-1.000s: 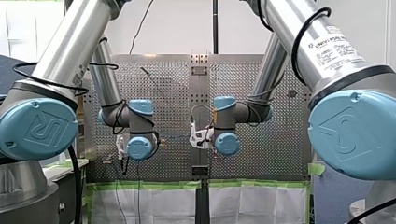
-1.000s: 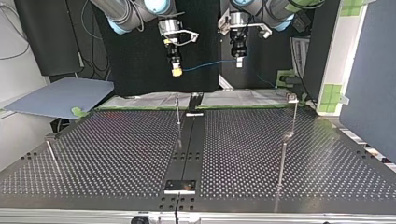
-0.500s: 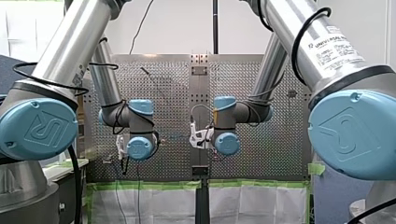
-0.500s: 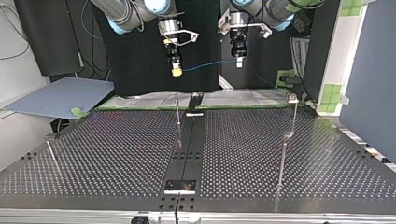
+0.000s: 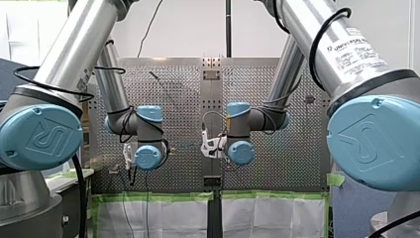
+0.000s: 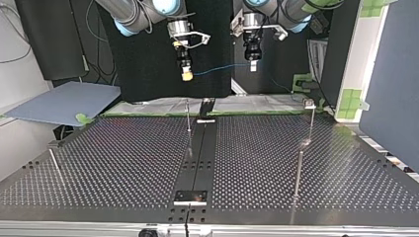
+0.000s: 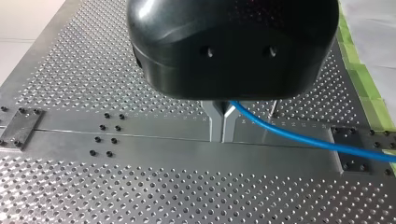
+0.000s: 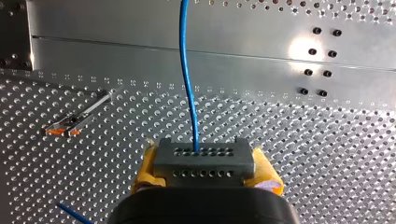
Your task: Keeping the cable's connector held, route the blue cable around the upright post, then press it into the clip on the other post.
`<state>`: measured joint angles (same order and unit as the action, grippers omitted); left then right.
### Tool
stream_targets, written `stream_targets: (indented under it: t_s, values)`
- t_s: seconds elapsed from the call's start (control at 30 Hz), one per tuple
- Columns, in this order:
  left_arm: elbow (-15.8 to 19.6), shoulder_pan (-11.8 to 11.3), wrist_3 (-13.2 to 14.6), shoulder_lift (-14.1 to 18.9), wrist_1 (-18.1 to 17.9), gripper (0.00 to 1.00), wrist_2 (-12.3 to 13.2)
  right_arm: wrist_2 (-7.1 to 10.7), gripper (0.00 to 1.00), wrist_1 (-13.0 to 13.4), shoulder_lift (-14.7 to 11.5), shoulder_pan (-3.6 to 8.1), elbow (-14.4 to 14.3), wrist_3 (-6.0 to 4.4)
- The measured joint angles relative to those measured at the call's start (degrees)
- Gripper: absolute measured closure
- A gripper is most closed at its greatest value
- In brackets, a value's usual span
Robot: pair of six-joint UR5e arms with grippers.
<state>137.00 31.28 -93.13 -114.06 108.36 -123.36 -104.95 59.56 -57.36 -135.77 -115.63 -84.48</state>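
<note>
Nothing has moved — my right tool pinches the connector, my left tool pinches the blue cable.

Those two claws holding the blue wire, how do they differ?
My left gripper has bare metal fingers; my right gripper has yellow pads. My left gripper pinches the blue cable itself; my right gripper clamps its grey connector. Both are shut, raised above the table, the cable strung between them.

A white wall stands on one side, a black curtain and grey-blue board opposite.
</note>
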Motion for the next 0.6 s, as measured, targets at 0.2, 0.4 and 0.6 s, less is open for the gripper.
stream_targets:
  t_s: [0.2,0.4,0.6]
  values:
    - [0.1,0.0,0.4,0.5,1.0,1.0,0.2,0.0,1.0,0.0,0.0,-0.05,0.0,0.0]
    - [0.2,0.0,0.5,0.6,1.8,1.0,0.3,-0.01,1.0,0.0,0.0,-0.06,0.0,0.0]
    - [0.2,0.0,0.5,0.6,1.9,1.0,0.3,-0.01,1.0,0.0,0.0,-0.06,0.0,0.0]
